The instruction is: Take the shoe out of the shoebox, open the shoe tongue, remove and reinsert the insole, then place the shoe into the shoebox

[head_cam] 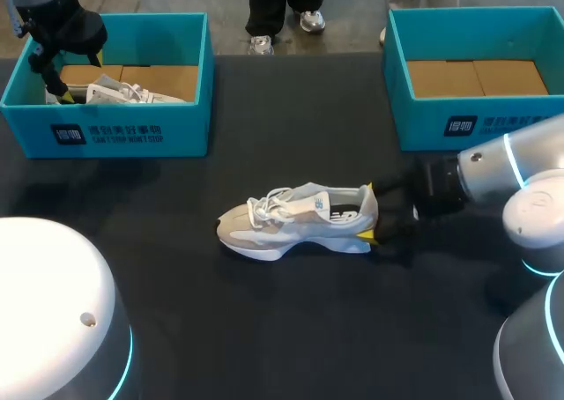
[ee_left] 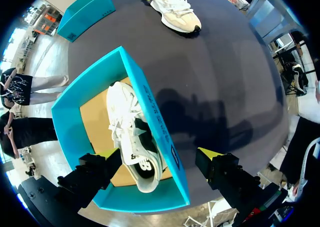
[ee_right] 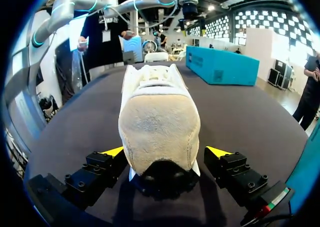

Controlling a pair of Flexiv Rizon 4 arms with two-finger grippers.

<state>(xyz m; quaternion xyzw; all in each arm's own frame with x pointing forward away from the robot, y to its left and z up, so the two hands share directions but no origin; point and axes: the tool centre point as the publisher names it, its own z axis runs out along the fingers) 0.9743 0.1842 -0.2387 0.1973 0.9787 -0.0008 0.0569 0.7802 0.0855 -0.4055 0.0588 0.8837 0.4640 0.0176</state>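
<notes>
Shoe [head_cam: 300, 222] on bench [head_cam: 264, 329], long axis toward right tool [head_cam: 368, 212]; heel between spread fingers [ee_right: 114, 151], contact seemingly none. Left tool [ee_left: 159, 154] spread, far off over shoebox [ee_left: 150, 107].

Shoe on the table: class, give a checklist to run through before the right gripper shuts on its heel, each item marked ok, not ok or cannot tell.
1. Shoe stands on its sole on the table: ok.
2. Heel sits between the open fingers of the right gripper: ok.
3. Both fingers touch the heel: not ok, a gap shows on one side.
4. Left gripper is far from the shoe, open over the left box: ok.
5. Right box holds nothing, so the shoe can go in: ok.
6. Insole back in place: cannot tell.
</notes>
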